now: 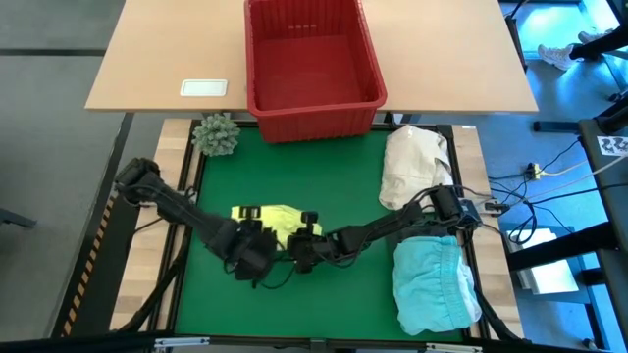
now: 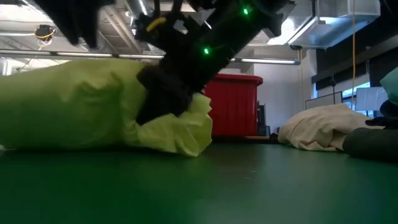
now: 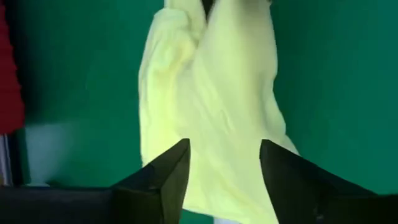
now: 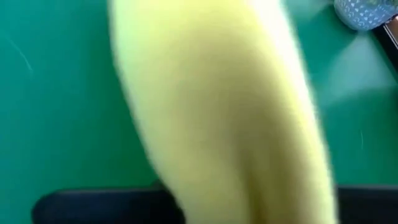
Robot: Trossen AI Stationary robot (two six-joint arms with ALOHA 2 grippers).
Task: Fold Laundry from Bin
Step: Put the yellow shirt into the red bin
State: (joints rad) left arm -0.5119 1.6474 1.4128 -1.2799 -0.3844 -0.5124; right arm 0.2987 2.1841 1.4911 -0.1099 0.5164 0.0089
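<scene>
The yellow garment [image 4: 224, 118] fills my right wrist view, lying directly against my right tool [image 1: 310, 227], with cloth between the tool's fingers; that tool is pinching the fabric. In the high view the right tool sits at the garment's right-hand end, touching it. My left tool [image 3: 224, 171] stands with its fingers [image 3: 171, 177] spread, both above the garment, with no cloth between them. In the high view the left tool [image 1: 253, 235] is at the garment's near edge, just beside the right tool, so both tools meet over the same piece. The garment itself lies bunched on the green mat [image 1: 294, 167] of the bench [image 1: 157, 59], roughly at the mat's centre and towards its near half; the low view shows it as a long, low heap [image 2: 81, 112] with a dark arm coming down onto its right end. The light turquoise-blue garment [image 1: 432, 284] lies crumpled at the mat's near right corner, well apart from both tools. The cream-white bundle [image 1: 414, 167] rests at the right edge of the mat, farther back. The red bin [image 1: 312, 98] stands at the far edge, straddling the mat and the wooden top, with its interior showing bare. A green spiky ball [image 1: 216, 133] sits just left of the bin.
</scene>
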